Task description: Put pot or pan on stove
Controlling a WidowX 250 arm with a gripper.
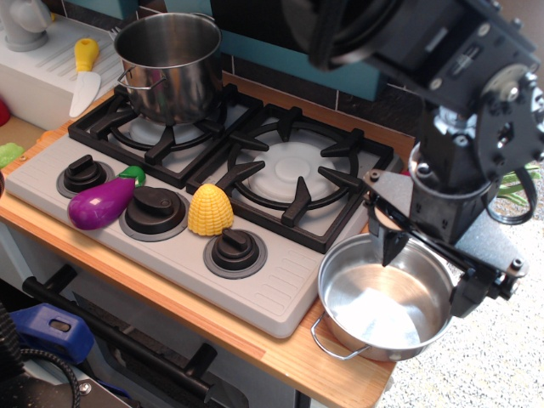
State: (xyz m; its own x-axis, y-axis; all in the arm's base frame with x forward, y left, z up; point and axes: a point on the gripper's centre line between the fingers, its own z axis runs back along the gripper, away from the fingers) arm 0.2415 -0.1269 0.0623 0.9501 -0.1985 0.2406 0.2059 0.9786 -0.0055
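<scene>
- Black gripper (432, 270) jaws spread wide, one finger (393, 244) inside near the far rim, other just outside right edge of wide shallow shiny steel pan (386, 297).
- Pan on wooden counter (255, 344), just right of light grey toy cooktop (170, 183), touching its edge.
- Tall steel pot (170, 64) on far-left burner.
- Purple toy eggplant (100, 205), yellow toy corn (210, 210) among knobs.

Steel pan (384, 306) on counter beside stove (170, 212), hand (429, 272) spread above pan rim
</scene>
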